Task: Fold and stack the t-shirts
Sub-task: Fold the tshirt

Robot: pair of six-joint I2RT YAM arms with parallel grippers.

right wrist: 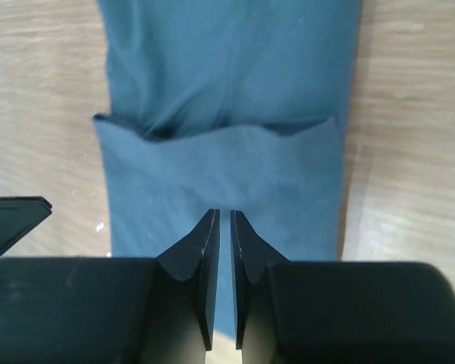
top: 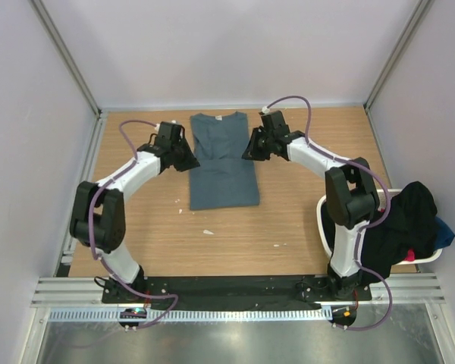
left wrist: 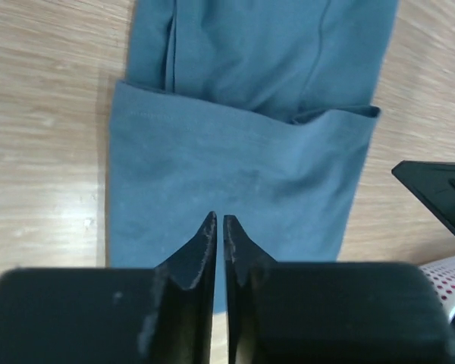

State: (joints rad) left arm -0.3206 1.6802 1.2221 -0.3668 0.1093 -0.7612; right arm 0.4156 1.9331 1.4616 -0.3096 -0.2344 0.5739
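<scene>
Shirt: slate blue-grey soft cloth t-shirt [top: 222, 163], sides folded in to a narrow strip, flat on the wooden table [top: 235, 243] toward 12 o'clock, round neck farthest away.
Left gripper [left wrist: 218, 218]: at the shirt's 9 o'clock edge, fingers pressed almost together; no cloth clearly pinched.
Right gripper [right wrist: 221, 214]: at its 3 o'clock edge, likewise.
Basket: white plastic laundry basket [top: 324, 224] at 3 o'clock, holding black clothing [top: 406, 220].

Wooden counter [top: 136, 227] filling the frame's centre, enclosed by plain pale walls [top: 227, 45] at top, left and right; aluminium posts [top: 64, 53] in upper corners; metal rail [top: 57, 292] along the bottom. Even, diffuse lighting.
</scene>
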